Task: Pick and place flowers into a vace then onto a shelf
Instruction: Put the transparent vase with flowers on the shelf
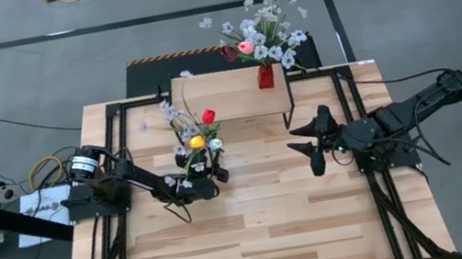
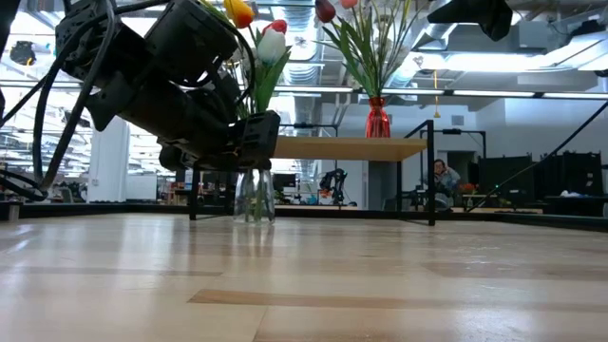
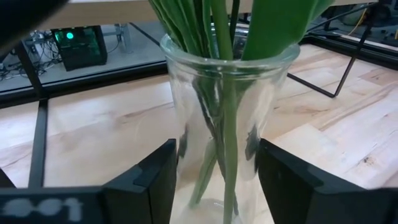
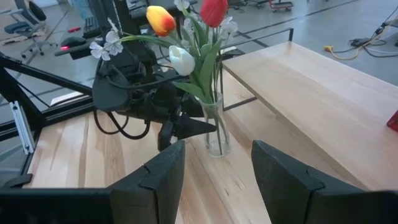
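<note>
A clear glass vase (image 3: 230, 124) stands upright with its base on the wooden table (image 1: 257, 237), just in front of the shelf (image 1: 225, 93). It holds a red tulip (image 1: 208, 115), an orange-yellow one (image 1: 197, 141), a white one (image 4: 181, 60) and a spray of small pale blossoms (image 1: 171, 113). My left gripper (image 1: 205, 182) is shut on this vase. A red vase (image 1: 265, 76) full of flowers stands on the shelf's far right corner. My right gripper (image 4: 216, 171) hangs open in the air to the vase's right, holding nothing. My left gripper pinches the glass vase's body between its two fingers (image 3: 152, 180), one on each opposite wall (image 3: 180, 155), at about mid height below the rim. The fingers come nearly level from the table's left. The vase stays upright, its base (image 2: 255, 217) on the table.
The shelf's thin black legs (image 1: 287, 119) stand just beyond and right of the glass vase. The shelf's left and middle boards are bare wood. Open tabletop lies toward the near edge. Cables lie off the table's left side, and a person (image 2: 440, 178) sits far behind.
</note>
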Available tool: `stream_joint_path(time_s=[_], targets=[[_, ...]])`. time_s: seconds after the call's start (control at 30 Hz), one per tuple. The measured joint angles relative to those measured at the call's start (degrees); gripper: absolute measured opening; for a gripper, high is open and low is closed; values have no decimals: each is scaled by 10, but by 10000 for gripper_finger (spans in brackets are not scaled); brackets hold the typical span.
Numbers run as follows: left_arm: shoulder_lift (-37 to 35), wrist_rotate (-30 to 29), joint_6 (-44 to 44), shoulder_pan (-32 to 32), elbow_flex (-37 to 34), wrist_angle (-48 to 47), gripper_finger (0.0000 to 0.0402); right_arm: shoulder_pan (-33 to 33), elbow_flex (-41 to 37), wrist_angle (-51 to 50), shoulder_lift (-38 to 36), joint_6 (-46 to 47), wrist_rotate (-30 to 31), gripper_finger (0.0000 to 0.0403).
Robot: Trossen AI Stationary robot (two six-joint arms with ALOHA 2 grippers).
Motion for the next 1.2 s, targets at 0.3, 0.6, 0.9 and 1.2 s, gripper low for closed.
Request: stream_joint_path(time_s=[0.3, 0.6, 0.9, 1.2], targets=[[1, -11, 0, -20, 0, 2, 177, 0, 0, -16, 0, 0, 1, 177], [1, -24, 35, -47, 0, 66, 176, 0, 0, -17, 0, 0, 1, 177], [1, -50, 118, -65, 45, 78, 176, 2, 0, -17, 0, 0, 1, 177], [-3, -86, 221, -67, 101, 83, 176, 16, 0, -35, 0, 0, 1, 177]])
